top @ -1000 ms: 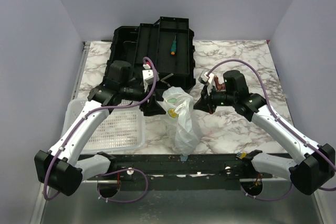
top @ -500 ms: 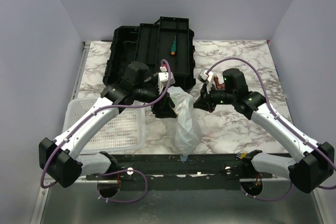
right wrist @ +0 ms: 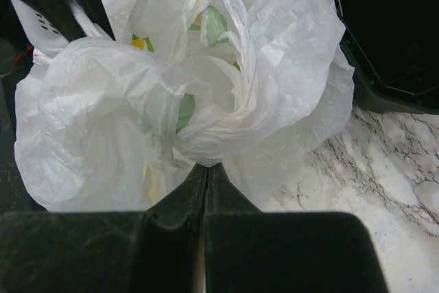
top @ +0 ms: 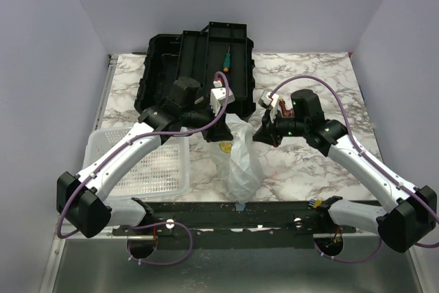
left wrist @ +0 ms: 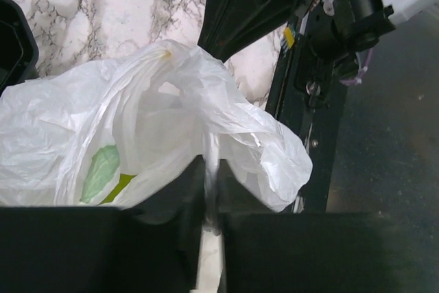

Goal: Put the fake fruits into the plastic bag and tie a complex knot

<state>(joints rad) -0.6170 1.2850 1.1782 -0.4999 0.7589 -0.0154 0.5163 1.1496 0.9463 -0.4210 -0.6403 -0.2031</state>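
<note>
Looking down, we saw the marble table (top: 309,169) carrying a black tool case (top: 199,60), lid open, along its far edge, and a white perforated basket (top: 164,176) on the left arm's side. The plastic bag (top: 241,162) stood at the middle of the table, in front of the case and just right of the basket, its top bunched. The left gripper (left wrist: 209,169) had its jaws drawn narrow on a thin strip of the bag's upper edge. The right gripper (right wrist: 206,168) was pinched fully together on a fold at the bag's other side. A green-handled screwdriver (top: 226,61) lay in the case. Through the plastic showed green patches (right wrist: 182,111); we could not tell fruit from print.
</note>
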